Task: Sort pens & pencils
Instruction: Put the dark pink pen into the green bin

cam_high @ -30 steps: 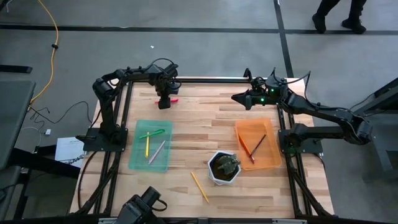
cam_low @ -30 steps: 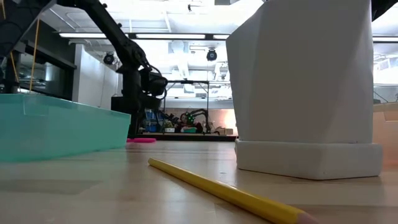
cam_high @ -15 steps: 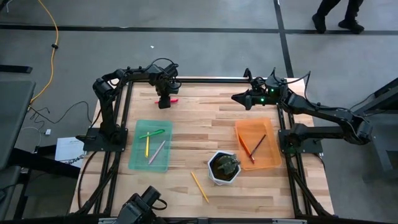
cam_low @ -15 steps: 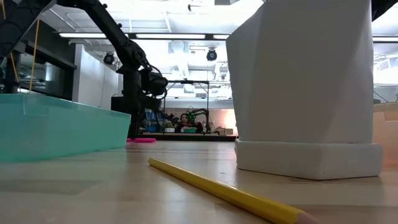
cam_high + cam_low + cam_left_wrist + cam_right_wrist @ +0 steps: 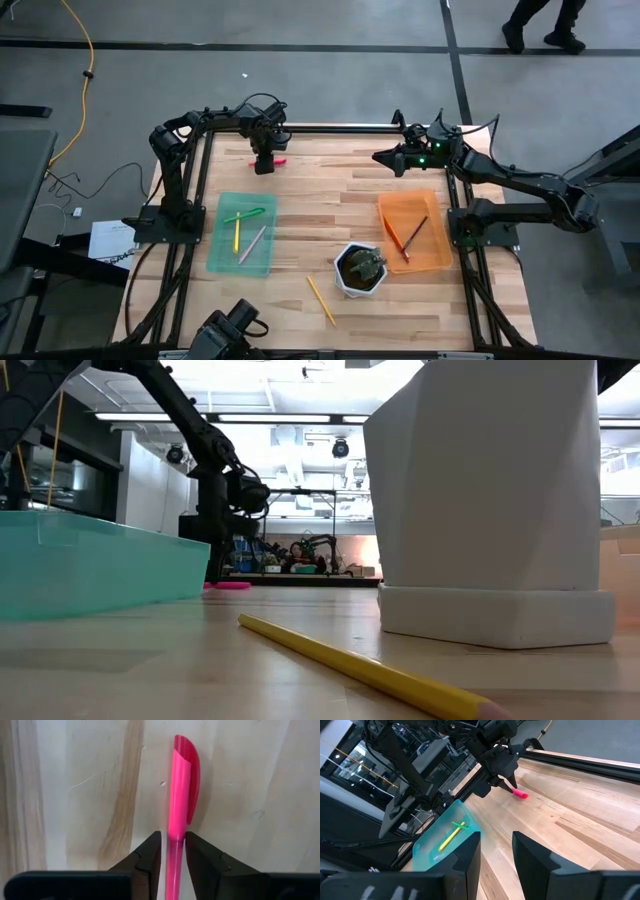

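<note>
Now, line by line:
Change: the left gripper [image 5: 170,851] has drawn its two dark fingers in from a wider spread, and they stand on either side of the slim pink plastic pen [image 5: 181,800].
Left jaws: slightly open around the pink pen's barrel, below its clip.
Pen position: flat on the pale wooden tabletop [image 5: 330,190] near its far edge, toward the far left corner; it is not lifted.
Meaning for the task: the grasp is not made yet, so the next step is likely closing the jaws on the pen, then a lift and a carry to the translucent teal plastic tray [image 5: 225,262].
Teal tray: near the tabletop's left edge, holding a green pen [image 5: 245,215], a yellow pen [image 5: 237,237] and a silver-grey pen [image 5: 252,244].
Orange translucent tray [image 5: 438,262]: by the right edge, holding a dark red-brown pencil [image 5: 416,231] and an orange pencil [image 5: 394,239].
Unsorted: one yellow-orange wooden pencil [image 5: 321,300] lies near the front edge, just beside the white faceted plant pot [image 5: 360,270].
Right gripper [image 5: 496,851]: parked above the far right part of the tabletop, jaws apart, gripping nothing.
</note>
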Available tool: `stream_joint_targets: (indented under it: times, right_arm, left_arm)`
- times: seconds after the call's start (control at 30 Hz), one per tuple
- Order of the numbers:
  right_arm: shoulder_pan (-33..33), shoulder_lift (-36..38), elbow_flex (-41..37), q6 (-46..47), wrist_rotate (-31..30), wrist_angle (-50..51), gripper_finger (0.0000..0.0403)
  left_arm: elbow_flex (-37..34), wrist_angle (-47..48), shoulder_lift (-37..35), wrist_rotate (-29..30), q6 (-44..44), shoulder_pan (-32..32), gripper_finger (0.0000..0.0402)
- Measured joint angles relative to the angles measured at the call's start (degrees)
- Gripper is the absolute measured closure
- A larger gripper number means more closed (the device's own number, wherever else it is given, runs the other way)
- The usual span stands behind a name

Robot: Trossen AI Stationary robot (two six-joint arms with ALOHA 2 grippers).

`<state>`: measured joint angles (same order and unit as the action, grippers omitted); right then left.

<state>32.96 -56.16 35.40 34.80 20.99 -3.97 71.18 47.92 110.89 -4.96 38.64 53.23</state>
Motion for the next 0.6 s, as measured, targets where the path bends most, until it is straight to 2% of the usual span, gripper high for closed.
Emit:
stream_joint_targets:
  times: [0.6]
  right_arm:
    - [0.0, 0.0, 0.0, -0.3, 0.0, 0.6, 0.0299]
  left_arm:
    - [0.2, 0.0, 1.1, -0.6, -1.5, -0.1, 0.0306]
